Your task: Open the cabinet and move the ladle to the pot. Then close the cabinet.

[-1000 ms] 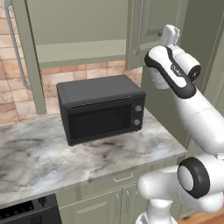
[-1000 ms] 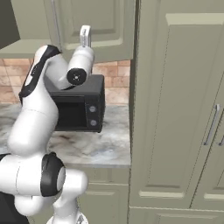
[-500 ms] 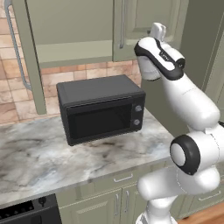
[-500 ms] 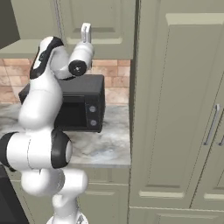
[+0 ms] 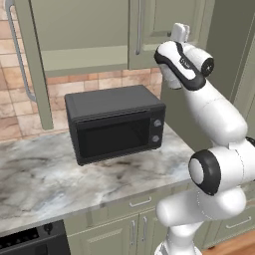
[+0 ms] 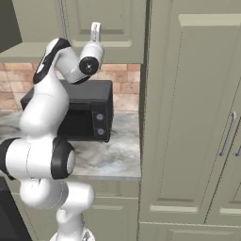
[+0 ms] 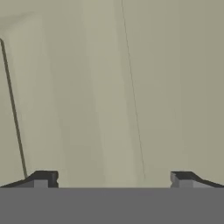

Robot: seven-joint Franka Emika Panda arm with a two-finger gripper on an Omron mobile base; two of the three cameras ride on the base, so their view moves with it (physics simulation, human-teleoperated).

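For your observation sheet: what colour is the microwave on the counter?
Black; the microwave shows best in the left base view.

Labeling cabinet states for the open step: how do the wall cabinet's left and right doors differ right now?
The left door is swung open, seen nearly edge-on, its bar handle facing the room. The right door is shut flush, its handle near its left edge. The open end effector is raised in front of the right door, not the left one. Both are sage green with recessed panels and silver bar handles.
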